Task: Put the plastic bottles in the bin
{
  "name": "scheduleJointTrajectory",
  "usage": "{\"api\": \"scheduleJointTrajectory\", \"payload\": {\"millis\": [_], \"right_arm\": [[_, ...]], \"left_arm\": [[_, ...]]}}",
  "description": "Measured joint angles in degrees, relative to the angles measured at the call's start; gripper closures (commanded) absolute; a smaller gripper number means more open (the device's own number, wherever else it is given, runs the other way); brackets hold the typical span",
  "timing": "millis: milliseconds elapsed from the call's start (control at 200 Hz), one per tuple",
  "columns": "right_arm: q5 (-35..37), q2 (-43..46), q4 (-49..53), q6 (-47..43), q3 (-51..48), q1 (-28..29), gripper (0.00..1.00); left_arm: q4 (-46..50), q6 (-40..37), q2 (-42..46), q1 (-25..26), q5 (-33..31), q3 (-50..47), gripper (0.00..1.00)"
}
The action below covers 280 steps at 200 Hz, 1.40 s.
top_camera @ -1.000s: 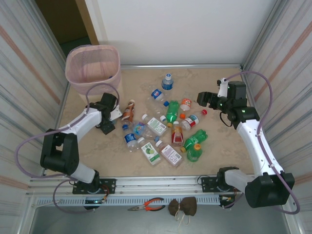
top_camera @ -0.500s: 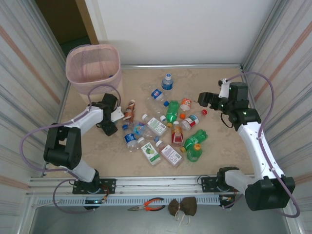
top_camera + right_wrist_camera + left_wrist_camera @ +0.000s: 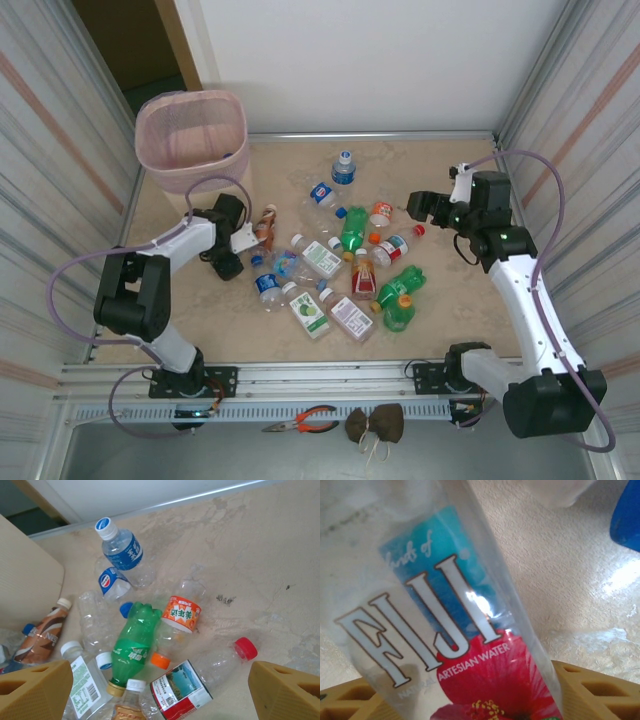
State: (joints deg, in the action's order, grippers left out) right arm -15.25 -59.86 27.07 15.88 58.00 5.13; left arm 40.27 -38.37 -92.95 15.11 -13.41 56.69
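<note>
The pale pink bin (image 3: 192,140) stands in the far left corner. Several plastic bottles (image 3: 340,270) lie scattered mid-table. My left gripper (image 3: 240,245) is low at the pile's left edge, beside a brown bottle (image 3: 265,225). In the left wrist view a clear Fiji water bottle (image 3: 445,630) lies between the tan fingers (image 3: 592,690), and the left gripper (image 3: 470,700) is still part open around it. My right gripper (image 3: 420,205) hovers open over the pile's right side. From the right gripper (image 3: 160,695) I look down on a green bottle (image 3: 134,645), an orange-labelled bottle (image 3: 181,614) and a red-capped bottle (image 3: 200,677).
Striped walls close in the table on the left and right, with a white wall behind. A metal rail (image 3: 330,375) runs along the near edge; pliers (image 3: 305,420) and a brown object (image 3: 375,423) lie beyond it. Bare tabletop (image 3: 180,310) lies at the near left.
My left gripper has slid right towards the bottles and its jaws have narrowed around the Fiji bottle. The right arm has barely moved.
</note>
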Motion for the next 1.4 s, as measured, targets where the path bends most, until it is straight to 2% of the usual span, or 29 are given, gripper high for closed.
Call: {"api": "scheduleJointTrajectory", "payload": {"millis": [220,481,691,867,1022,1217,1403], "right_arm": [[0.0,0.3,0.1,0.0,-0.3,0.0,0.1],[0.0,1.1,0.0,0.0,-0.5,-0.7,0.1],[0.0,1.7,0.1,0.0,-0.5,-1.1,0.1],[0.0,1.8,0.1,0.0,-0.5,-1.1,0.1],[0.0,1.8,0.3,0.0,-0.5,-1.1,0.1],[0.0,1.8,0.5,0.0,-0.5,-1.1,0.1],[0.0,1.8,0.5,0.0,-0.5,-1.1,0.1]], "left_arm": [[0.2,1.0,3.2,0.0,0.2,0.0,0.38],[0.6,1.3,13.3,0.3,1.9,-0.1,0.44],[1.5,1.1,22.5,1.7,10.2,0.0,0.5],[1.7,1.4,28.5,1.7,18.2,1.4,0.5],[1.7,2.8,30.0,1.7,23.1,6.0,0.47],[3.5,6.1,26.0,0.4,21.2,11.4,0.44],[4.7,8.6,22.2,-2.4,16.6,8.6,0.33]]}}
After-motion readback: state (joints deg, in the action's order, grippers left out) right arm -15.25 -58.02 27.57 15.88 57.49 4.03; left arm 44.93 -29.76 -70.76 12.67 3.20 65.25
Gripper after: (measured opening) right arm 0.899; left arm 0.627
